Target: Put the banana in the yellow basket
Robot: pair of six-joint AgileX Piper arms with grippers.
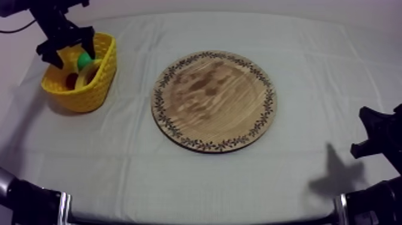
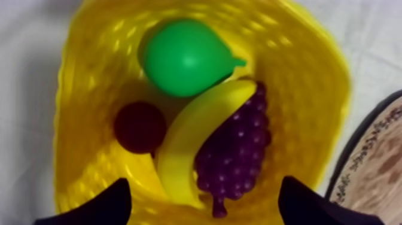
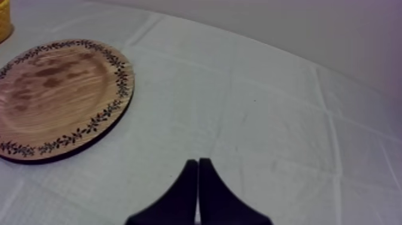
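The banana (image 2: 194,137) lies inside the yellow basket (image 2: 96,78), between a green pear (image 2: 185,57), a small red fruit (image 2: 139,125) and a bunch of purple grapes (image 2: 236,149). My left gripper (image 2: 203,206) hangs open just above the basket, holding nothing; from above it (image 1: 70,51) sits over the basket (image 1: 90,90) at the far left, where the banana (image 1: 88,72) and pear (image 1: 84,60) peek out. The round wooden board (image 1: 213,100) lies bare at mid-table. My right gripper (image 3: 198,173) is shut on nothing, low at the right (image 1: 374,134).
The board's patterned rim (image 2: 365,161) lies close to the basket's side. Grey-white cloth (image 3: 269,108) stretches open between the board (image 3: 57,96) and my right gripper. Black arm parts (image 1: 36,206) sit at the near corners.
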